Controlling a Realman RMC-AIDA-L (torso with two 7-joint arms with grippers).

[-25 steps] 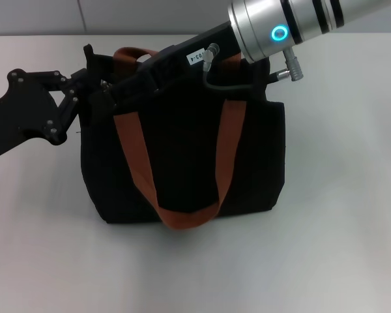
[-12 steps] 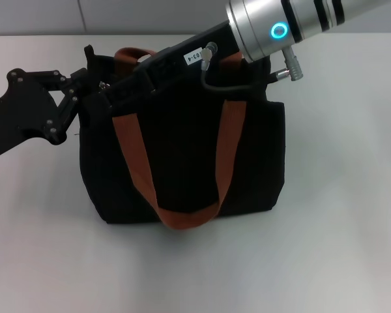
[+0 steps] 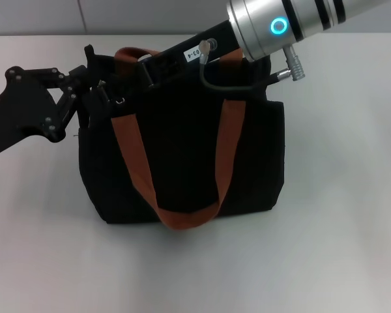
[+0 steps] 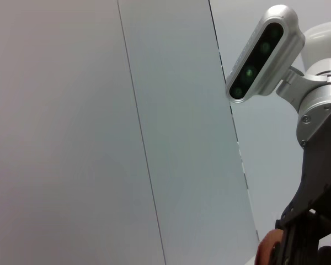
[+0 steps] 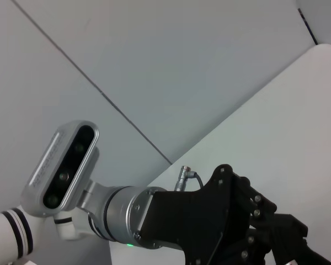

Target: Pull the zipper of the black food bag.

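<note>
The black food bag (image 3: 182, 163) stands upright in the middle of the table, its rust-brown strap handles (image 3: 135, 163) hanging down the front. My left gripper (image 3: 91, 88) is at the bag's top left corner and is shut on the fabric edge there. My right gripper (image 3: 122, 96) reaches in from the upper right, lying along the bag's top edge. It is open beside the small silver zipper (image 3: 117, 100) near the left end of the zip line. The left wrist view shows the right gripper's body (image 4: 314, 221) and a bit of strap (image 4: 267, 249).
The bag stands on a pale grey table (image 3: 339, 228) with a wall behind it. The right arm's silver wrist (image 3: 280, 23) and its cable (image 3: 234, 85) hang over the bag's top right. The right wrist view shows the left arm's gripper body (image 5: 220, 221).
My right gripper has moved only a little at the bag's top, and is still open. The left gripper has kept its hold.
</note>
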